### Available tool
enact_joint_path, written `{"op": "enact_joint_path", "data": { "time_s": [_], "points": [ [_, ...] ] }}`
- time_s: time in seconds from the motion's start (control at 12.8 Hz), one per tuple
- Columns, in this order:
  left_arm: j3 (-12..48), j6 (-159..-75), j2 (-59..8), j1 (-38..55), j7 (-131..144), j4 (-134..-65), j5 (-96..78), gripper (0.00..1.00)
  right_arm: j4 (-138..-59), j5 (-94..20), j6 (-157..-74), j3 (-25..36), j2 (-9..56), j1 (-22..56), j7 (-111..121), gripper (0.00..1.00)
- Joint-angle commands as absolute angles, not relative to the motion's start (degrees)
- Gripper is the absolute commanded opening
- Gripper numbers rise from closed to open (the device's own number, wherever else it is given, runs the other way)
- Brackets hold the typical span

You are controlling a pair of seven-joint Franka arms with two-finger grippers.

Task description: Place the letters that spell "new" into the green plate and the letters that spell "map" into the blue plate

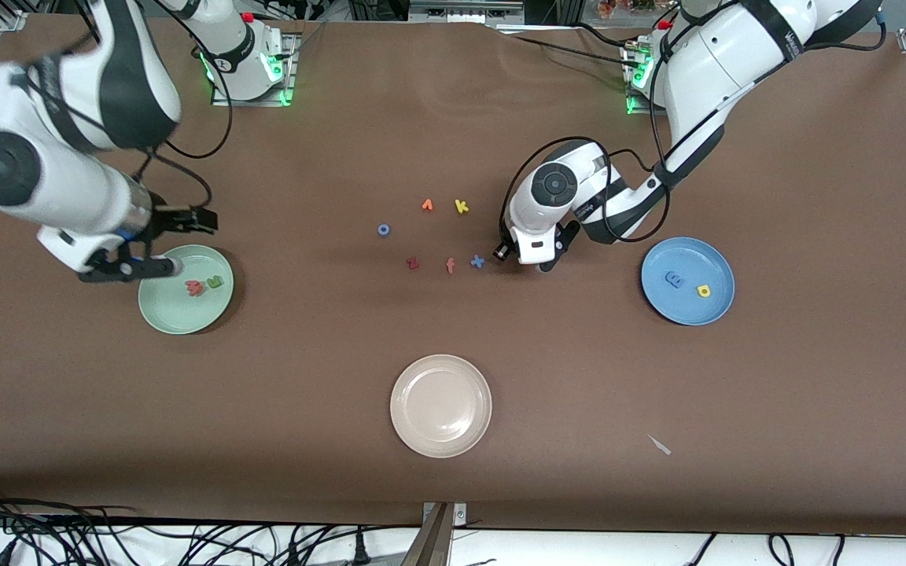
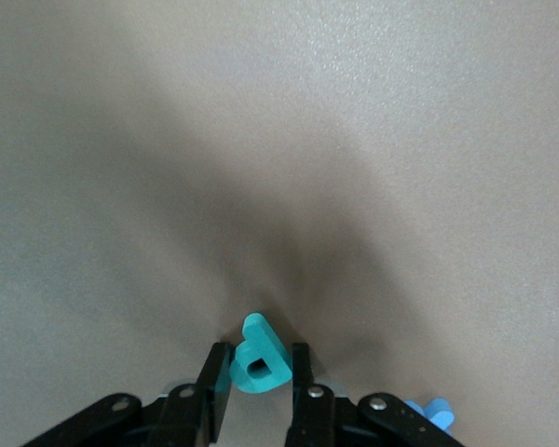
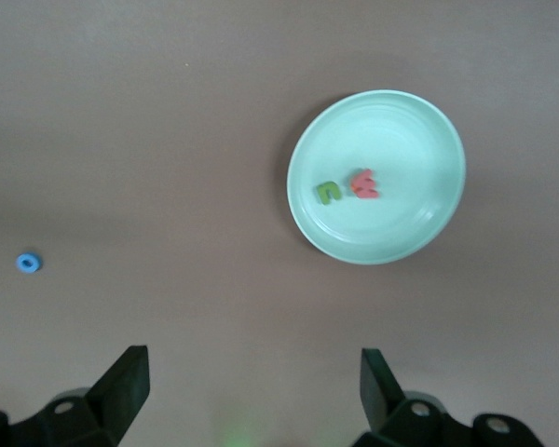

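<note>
My left gripper (image 2: 258, 356) is shut on the teal "p" (image 2: 265, 369), which sits tilted between its fingers, low over the bare table. In the front view that gripper (image 1: 545, 262) is between the loose letters and the blue plate (image 1: 716, 263), and the "p" is hidden under the hand. The blue plate holds the light blue "m" (image 1: 674, 278) and the yellow "a" (image 1: 704, 291). The green plate (image 1: 166, 310) holds the red "w" (image 1: 195, 288) and the olive "n" (image 1: 216, 281). My right gripper (image 1: 172, 244) hangs open and empty over that plate's rim.
Loose letters lie mid-table: an orange one (image 1: 427, 205), yellow "k" (image 1: 462, 206), blue ring "o" (image 1: 383, 229), dark red "z" (image 1: 412, 263), salmon "f" (image 1: 451, 266) and a blue cross shape (image 1: 477, 261). A cream-white plate (image 1: 441, 440) sits nearer the camera.
</note>
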State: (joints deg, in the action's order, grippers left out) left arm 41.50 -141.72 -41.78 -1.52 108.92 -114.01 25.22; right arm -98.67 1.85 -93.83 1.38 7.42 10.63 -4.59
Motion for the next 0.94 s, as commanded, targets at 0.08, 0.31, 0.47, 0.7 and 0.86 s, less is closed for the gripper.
{"op": "enact_joint_path", "data": {
  "time_s": [0.08, 0.31, 0.47, 0.7, 0.86],
  "points": [
    [40.5, -140.4, -42.1, -1.6, 106.8, -114.2, 27.5, 0.17, -96.3, 2.4, -88.4, 3.1, 1.4, 8.9, -4.7, 1.0],
    [41.1, -133.5, -37.6, -3.6, 101.0, -110.8, 27.5, 0.17, -93.4, 1.4, -86.7, 6.2, 0.4, 9.6, -5.3, 1.0],
    [41.2, -128.7, -35.0, -7.2, 93.3, -108.5, 27.4, 0.17, -93.4, 1.1, -87.0, 6.3, 0.4, 9.6, -6.0, 1.0],
    [44.0, -121.8, -30.9, -18.2, 76.3, -108.4, 26.4, 0.17, -92.9, 1.1, -86.8, 7.1, 0.9, 9.5, -5.2, 1.0],
    [46.6, -118.0, -31.0, -26.7, 65.4, -108.5, 26.4, 0.17, -92.9, 1.0, -86.7, 7.1, 1.1, 9.4, -5.1, 1.0]
  ]
}}
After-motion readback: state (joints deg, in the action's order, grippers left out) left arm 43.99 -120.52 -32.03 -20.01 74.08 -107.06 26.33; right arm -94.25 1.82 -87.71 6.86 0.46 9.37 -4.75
